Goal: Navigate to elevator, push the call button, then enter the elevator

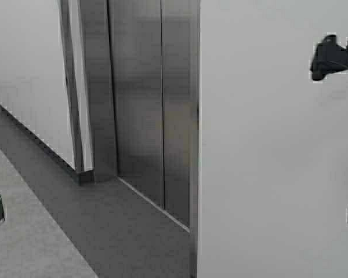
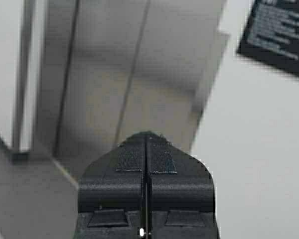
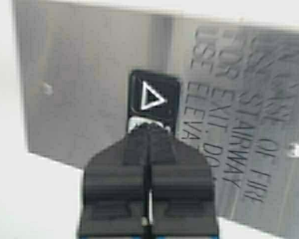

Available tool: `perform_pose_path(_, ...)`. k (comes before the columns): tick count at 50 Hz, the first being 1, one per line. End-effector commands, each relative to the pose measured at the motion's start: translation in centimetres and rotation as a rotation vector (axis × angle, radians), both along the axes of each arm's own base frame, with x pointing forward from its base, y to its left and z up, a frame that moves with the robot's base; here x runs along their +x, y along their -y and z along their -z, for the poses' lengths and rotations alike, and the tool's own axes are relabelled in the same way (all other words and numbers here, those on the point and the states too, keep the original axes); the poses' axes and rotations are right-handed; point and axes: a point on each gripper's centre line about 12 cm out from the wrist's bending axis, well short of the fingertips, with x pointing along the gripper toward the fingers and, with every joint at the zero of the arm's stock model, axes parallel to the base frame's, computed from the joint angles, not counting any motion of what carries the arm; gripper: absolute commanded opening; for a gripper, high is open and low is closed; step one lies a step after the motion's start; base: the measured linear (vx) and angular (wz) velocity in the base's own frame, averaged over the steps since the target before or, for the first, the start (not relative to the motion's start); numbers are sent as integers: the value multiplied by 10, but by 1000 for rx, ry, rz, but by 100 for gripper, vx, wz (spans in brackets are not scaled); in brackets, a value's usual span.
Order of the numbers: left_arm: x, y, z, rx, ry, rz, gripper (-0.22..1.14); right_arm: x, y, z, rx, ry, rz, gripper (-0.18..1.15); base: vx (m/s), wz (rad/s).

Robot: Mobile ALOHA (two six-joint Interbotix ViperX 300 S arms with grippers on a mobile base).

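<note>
The tall brushed steel elevator doors (image 1: pixel 140 110) stand shut in their steel frame, left of the middle in the high view. A thin dark line runs down where the two doors meet. To the right of the doors is a big plain white wall (image 1: pixel 272 145). A dark grey floor strip (image 1: pixel 104 226) runs along the bottom of the doors.

The right gripper (image 3: pixel 148 130) is raised high at the far right, up against the white wall. Its two black fingers are pressed flat together and hold nothing. Their tips are right at the call button (image 3: pixel 153 98), a small black square with a white triangle on it. I cannot tell if the tips push it in. The button sits in a grey metal plate (image 3: pixel 79 89) with stamped words about fire and stairs.

The left gripper (image 2: pixel 146 137) is low on the left side. Its fingers are pressed together too, with nothing between them. It points toward the steel doors. A black sign with small white writing (image 2: pixel 279 35) hangs on the wall near them.
</note>
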Motion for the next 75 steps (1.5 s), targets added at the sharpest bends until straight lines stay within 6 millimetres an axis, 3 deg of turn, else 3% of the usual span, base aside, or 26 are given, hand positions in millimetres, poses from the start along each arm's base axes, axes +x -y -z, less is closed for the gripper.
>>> perform_pose_path(1,0,0,-4,-3,12,0,2,-16,-35,-31,21,60,-62,6,0,0)
perform_pose_path(10,-4,0,-8,-11,36,2,2,-32,-103,-64,225,149,-61,6,0,0)
perform_pose_path(19,-5,0,-5,-9,31,2,2,-52,-168,-83,331,94,-152,6,-1,0)
perform_pose_path(31,-4,0,-1,2,20,1,2,-92,-243,-119,622,40,-244,6,-3,-1)
perform_pose_path(37,-4,0,2,17,15,-1,2,-107,-270,-139,810,24,-317,6,-4,1)
perform_pose_path(45,-4,0,3,42,18,-6,2,-118,-291,-158,1080,28,-413,6,-3,3)
perform_pose_path(51,-4,0,6,51,12,-7,2,-121,-300,-160,1146,32,-499,6,-1,5)
perform_pose_path(61,-4,0,7,57,23,-11,2,-105,-279,-137,1175,44,-501,6,1,13)
perform_pose_path(75,-3,-1,7,60,28,-14,2,-102,-274,-135,1191,54,-523,6,6,33)
